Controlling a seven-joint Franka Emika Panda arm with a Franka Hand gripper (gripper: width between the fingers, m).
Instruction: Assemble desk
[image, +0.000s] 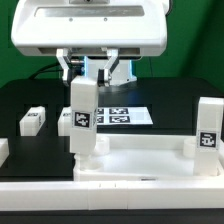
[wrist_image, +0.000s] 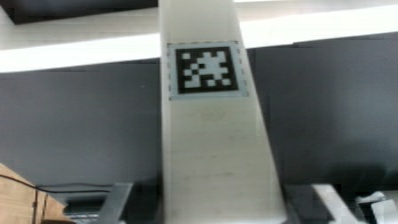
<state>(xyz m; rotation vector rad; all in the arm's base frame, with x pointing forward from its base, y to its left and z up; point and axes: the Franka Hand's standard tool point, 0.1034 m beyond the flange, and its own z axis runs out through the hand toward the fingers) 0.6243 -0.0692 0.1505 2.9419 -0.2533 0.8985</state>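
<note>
Pincer (image: 90, 78) clenched on the upper part of an upright white leg (image: 83, 120). In the wrist view its fingers (wrist_image: 103, 203) flank the leg's sides, and the leg's tag (wrist_image: 205, 70) faces that camera. The leg's lower end is close to the slab (image: 150, 160) at the corner (image: 95, 168) on the exterior view's left. The end is not yet seated in a socket, but whether its tip touches the rim cannot be told.

A second leg (image: 208, 128) stands upright at the slab's corner on the exterior view's right. A loose leg (image: 32, 121) lies on the black table (image: 45, 95), well apart from the slab. The marker board (image: 128, 115) lies behind the held leg.

Judged risks:
- A slightly tilted or off-centre leg could jam on the socket's edge when pressed or turned.
- Sideways force could slide the unclamped slab and disturb the second leg.
- Letting go before the leg is fully seated could let it topple.
- A smooth plastic surface could slip between the fingers under torque.
</note>
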